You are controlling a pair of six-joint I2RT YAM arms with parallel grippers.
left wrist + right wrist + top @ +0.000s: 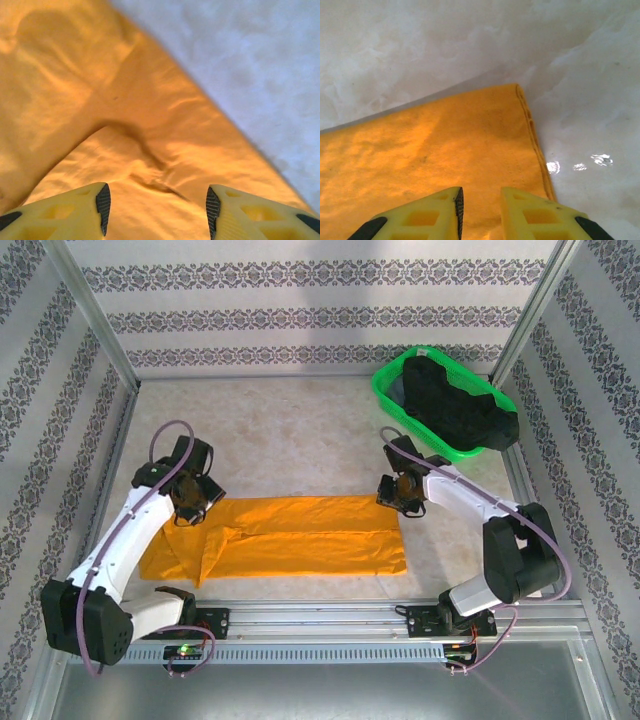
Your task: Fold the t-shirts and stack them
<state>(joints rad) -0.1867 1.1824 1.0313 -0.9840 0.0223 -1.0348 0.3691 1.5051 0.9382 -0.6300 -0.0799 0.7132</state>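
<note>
Orange t-shirt (pixel 290 535) lies part-folded at six o'clock; left gripper (pixel 157 202) wide apart, right gripper (pixel 480 207) narrowly apart, both empty. Black t-shirt (pixel 460 410) waits in the basket (pixel 379 383) at two o'clock.

Spread t-shirt (pixel 300 537) lies on the table (pixel 300 430); other t-shirt (pixel 460 410) in basket (pixel 385 380), behind, right

Orange t-shirt (pixel 300 538) soft matt cloth; table (pixel 290 430) glossy stone-look.

No words, labels or numbers can be read; any small print is perhaps blurred
</note>
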